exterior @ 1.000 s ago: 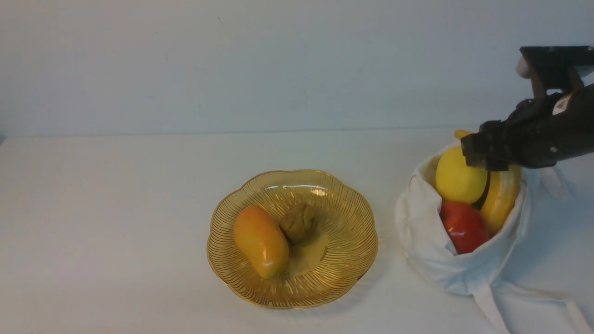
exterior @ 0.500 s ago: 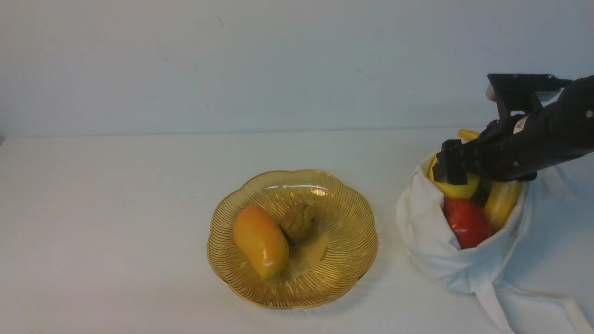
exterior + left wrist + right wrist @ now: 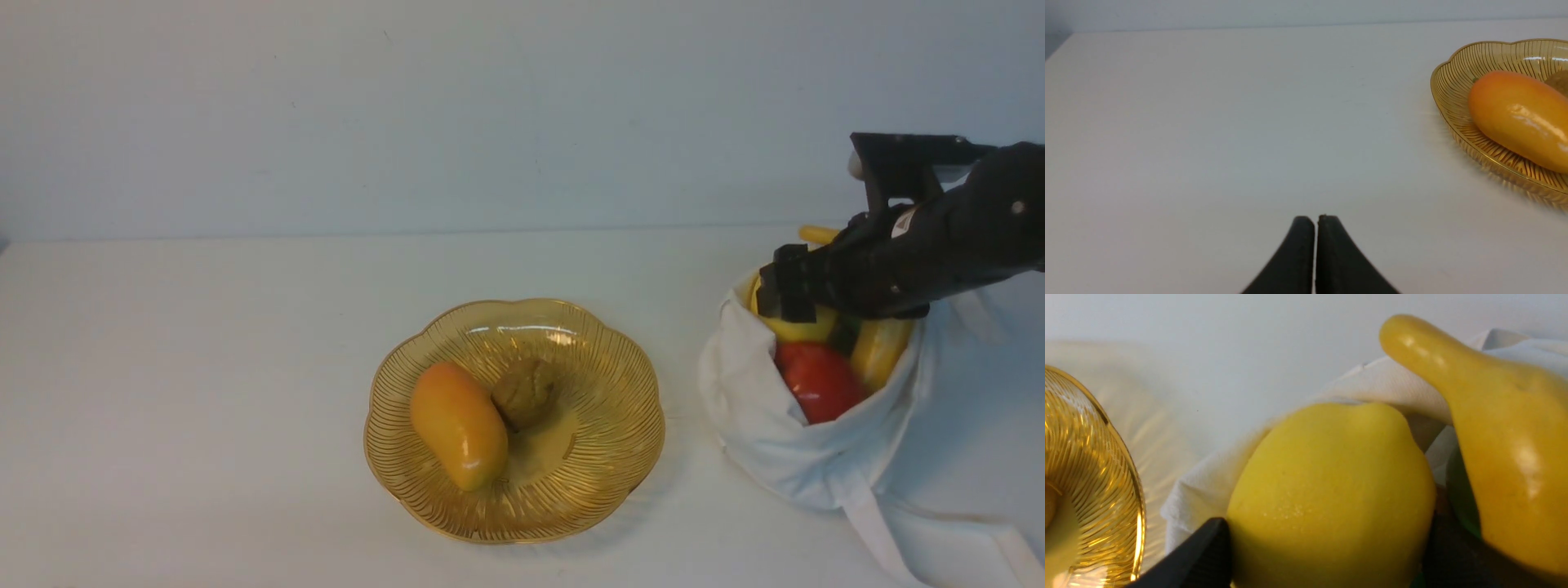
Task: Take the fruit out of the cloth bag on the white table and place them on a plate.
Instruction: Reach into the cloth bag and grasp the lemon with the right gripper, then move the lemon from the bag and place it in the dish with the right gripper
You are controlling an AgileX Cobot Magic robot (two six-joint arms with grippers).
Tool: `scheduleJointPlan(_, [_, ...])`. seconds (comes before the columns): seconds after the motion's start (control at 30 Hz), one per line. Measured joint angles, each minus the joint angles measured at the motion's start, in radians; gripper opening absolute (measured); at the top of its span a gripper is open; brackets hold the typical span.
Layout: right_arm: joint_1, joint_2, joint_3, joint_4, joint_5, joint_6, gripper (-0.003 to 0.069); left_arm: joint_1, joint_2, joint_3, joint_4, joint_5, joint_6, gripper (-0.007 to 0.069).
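A: Scene?
B: White surface (image 3: 204, 392), pale wall (image 3: 408, 114) behind. Gold scalloped plate (image 3: 620, 425).
A: Claws?
B: Right claw (image 3: 1329, 535) grasping glossy yellow lemon (image 3: 1331, 469) in white bag (image 3: 759, 408); left claw (image 3: 1316, 218) clenched.

A plain, pale bluish wall (image 3: 522, 114) is filling the front view's upper part, stretching from left edge to right edge.

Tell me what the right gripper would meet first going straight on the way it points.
The yellow lemon, almost certainly: it fills the space between the right gripper's fingers, above the red apple. Whether the fingers already touch it is hard to judge.
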Motion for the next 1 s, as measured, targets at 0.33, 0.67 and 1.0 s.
scheduleJointPlan(0.33, [0.0, -0.22, 0.003, 0.013, 0.077, 0.0, 0.0544, 0.0, 0.0, 0.0, 0.0, 0.0, 0.0, -0.0008])
scheduleJointPlan(0.67, [0.172, -0.32, 0.003, 0.299, 0.093, -0.269, 0.0544, 0.0, 0.0, 0.0, 0.0, 0.0, 0.0, -0.0008])
scheduleJointPlan(1.0, [0.377, -0.061, 0.003, 0.457, 0.002, -0.439, 0.0544, 0.0, 0.0, 0.0, 0.0, 0.0, 0.0, -0.0008])
